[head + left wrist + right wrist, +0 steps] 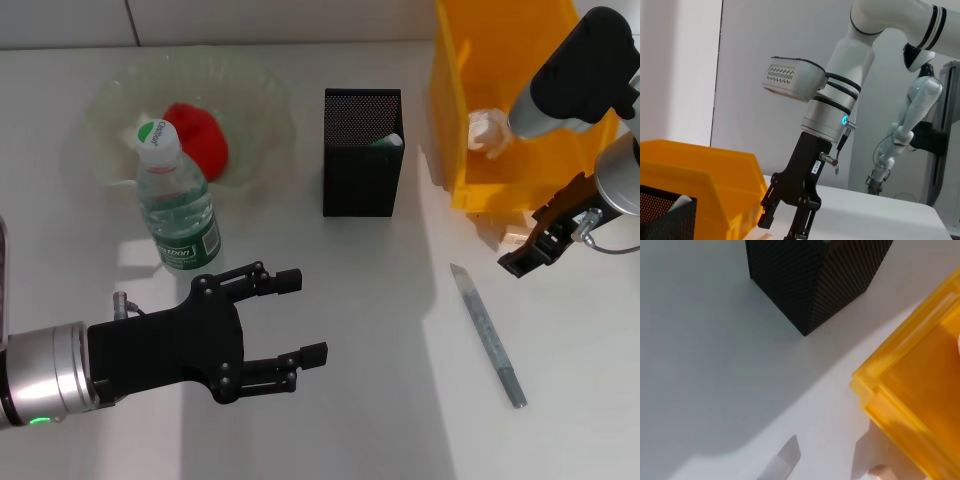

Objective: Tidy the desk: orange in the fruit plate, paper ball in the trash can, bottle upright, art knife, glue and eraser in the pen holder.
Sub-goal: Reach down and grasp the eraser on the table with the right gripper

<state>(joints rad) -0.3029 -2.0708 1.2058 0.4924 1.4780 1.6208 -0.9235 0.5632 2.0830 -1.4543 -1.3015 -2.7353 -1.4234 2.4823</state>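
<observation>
Here the orange point(197, 138) is seen lying in the fruit plate point(110, 100) near the bench's far left corner, with the bottle point(175, 200) standing upright just in front of the plate. The pen holder point(362, 165) stands at the middle of the bench point(350, 300), a white-and-green item poking above its rim. The trash can point(470, 160) is set toward the far right, and the paper ball point(487, 130) is seen inside it. The eraser point(514, 237) lies on the bench just in front of the trash can, and the art knife point(488, 334) is laid nearer the front right. The left pincer point(305, 315) is held over the near left part of the bench, its fingers spread and holding nothing. The right pincer point(520, 262) is held low just beside the eraser, with its fingers parted.
</observation>
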